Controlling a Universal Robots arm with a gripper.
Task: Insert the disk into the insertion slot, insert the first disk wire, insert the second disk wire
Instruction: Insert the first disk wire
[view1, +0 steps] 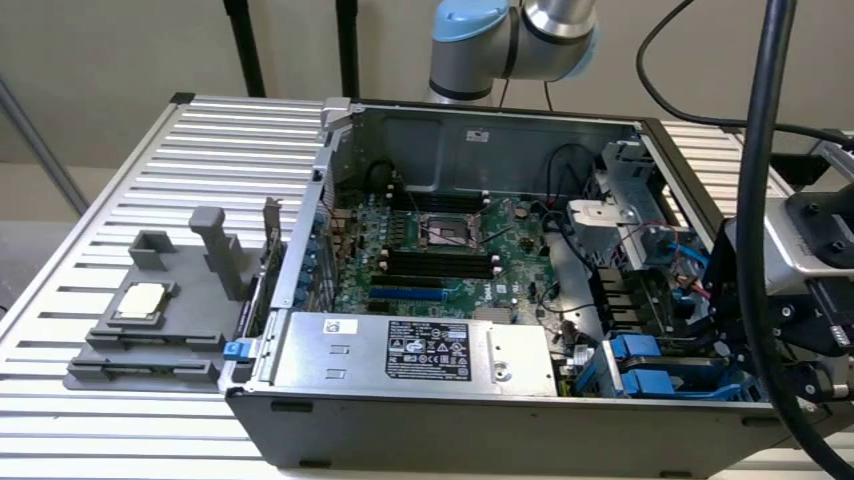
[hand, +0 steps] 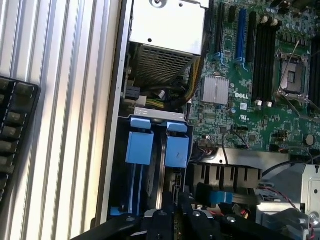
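Blue-grey plastic, box-like, edged with bright blue clips: the insertion slot (view1: 654, 368), set in a near corner of the open grey metal computer case (view1: 507, 432), toward the exterior view's right, all of it on the ribbed aluminium table (view1: 200, 150). Already occupied, by the wrist view: two bright blue plastic carrier frames (hand: 140, 147) side by side, pushed in level with one another. Taken for the rectangular silver-grey metal disk (hand: 177, 150): the frame nearer the green motherboard (hand: 260, 115), metal body hidden beneath its blue front, so a judgement only. First step therefore judged done. Black pincer (hand: 184, 217) poised just over the slot's end, nearest that same frame; open or closed, cannot tell. Flat blue cable (hand: 220, 196) lying just beside the pincer, between the slot and a bare grey metal bracket (hand: 305, 192), both ends hidden; plugged or loose, cannot tell. Thin red wires (hand: 280, 196) close by, equally unclear. No connector seen seated on either frame, hence both disk wires judged left to do. Silver power-supply box (view1: 414, 350) with black label sitting along the case's front wall, apart from the work.
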